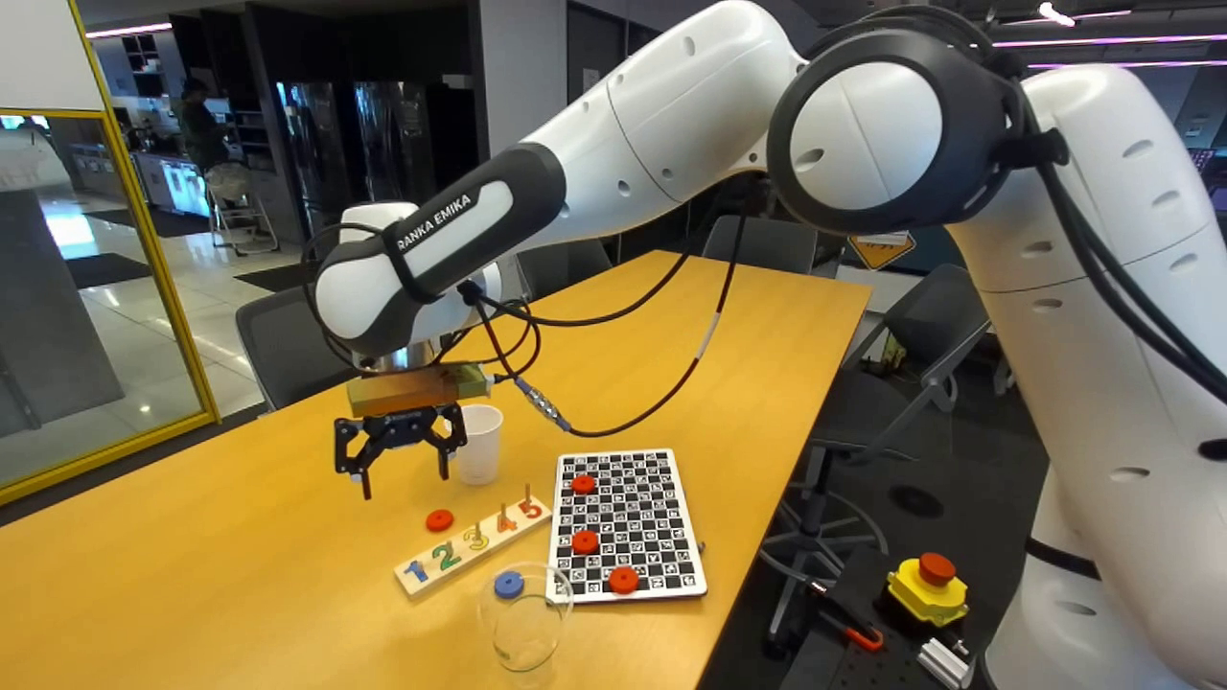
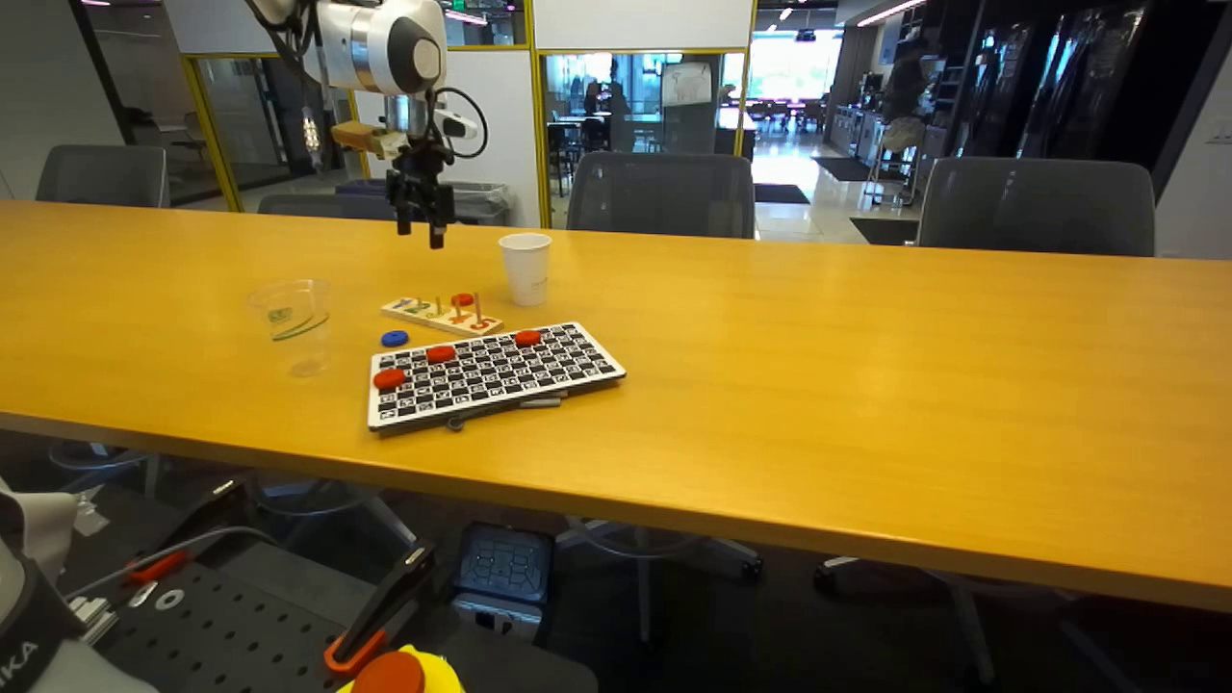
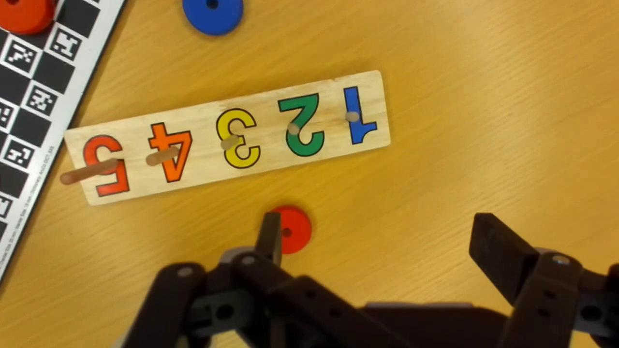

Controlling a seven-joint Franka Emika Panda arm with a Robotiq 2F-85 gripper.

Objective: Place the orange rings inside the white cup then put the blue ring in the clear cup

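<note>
Wrist view: gripper (image 3: pixel 378 224) empty, jaws spread wide across the lower frame.
Orange ring (image 3: pixel 297 227): lying flat just below centre, left of mid-gap, partly behind the left-of-frame jaw.
Jaw gap: probably needs shifting frame-left to straddle it.

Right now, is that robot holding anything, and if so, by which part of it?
Nothing is held. The gripper hangs open above the table, its jaws apart with nothing between them; the nearest orange ring lies on the table.
</note>
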